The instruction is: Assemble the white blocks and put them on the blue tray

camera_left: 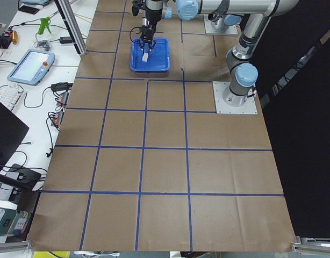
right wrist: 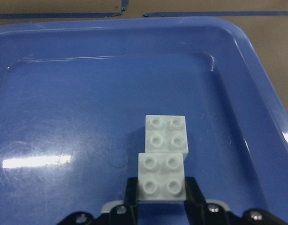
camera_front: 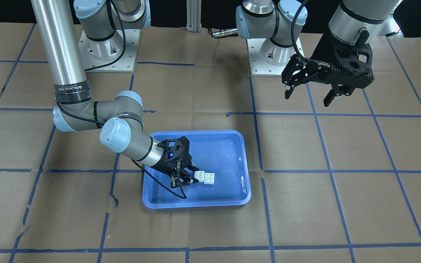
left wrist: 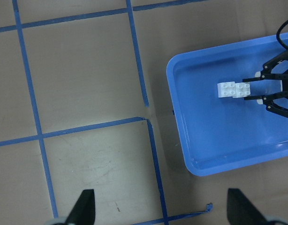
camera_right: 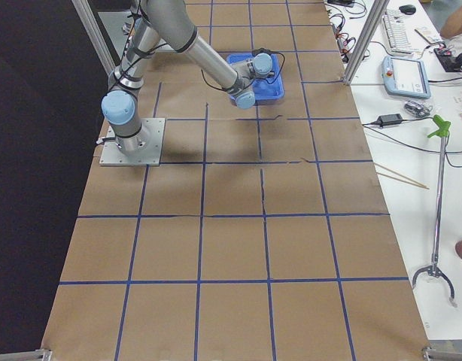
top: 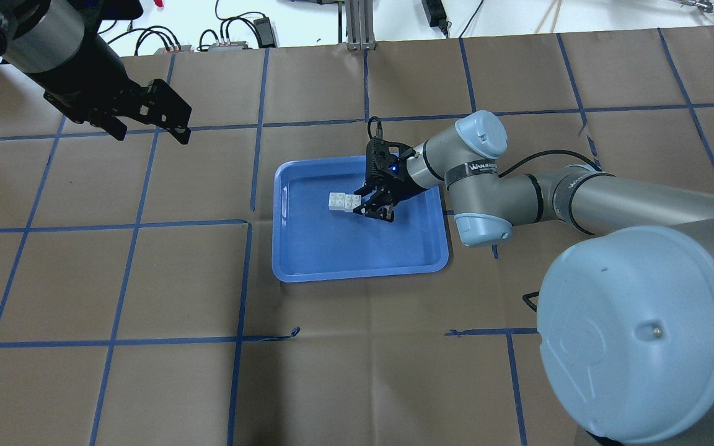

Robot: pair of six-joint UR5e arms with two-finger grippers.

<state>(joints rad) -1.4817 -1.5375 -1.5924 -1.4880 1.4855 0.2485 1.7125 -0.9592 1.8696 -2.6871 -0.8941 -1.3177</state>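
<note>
The right arm [top: 518,192] reaches low over the tray [top: 357,275]. Its last part is bent down at a slant toward the tray floor. The right gripper [camera_front: 190,179] is inside the tray, near the middle and a bit toward the tray's far rim from the robot.

Its jaws are pulled in narrow. The two fingers [right wrist: 131,193] press on both sides of the near block [right wrist: 161,180], so it has a grip on that block.

The two white blocks [camera_front: 205,177] are in the tray with their bumps up. The far block [right wrist: 166,133] sits just past the fingertips. It touches the near block and is shifted a little to one side of it. No finger touches the far block. I cannot tell if the near block rests on the tray floor or is lifted a tiny bit.

The left arm [camera_front: 356,18] is up high, well away from the tray, on the robot's left of it. The left gripper [camera_front: 309,96] hangs over the brown table [camera_front: 342,204], pointing down. Its jaws are spread wide and nothing is in them.
</note>
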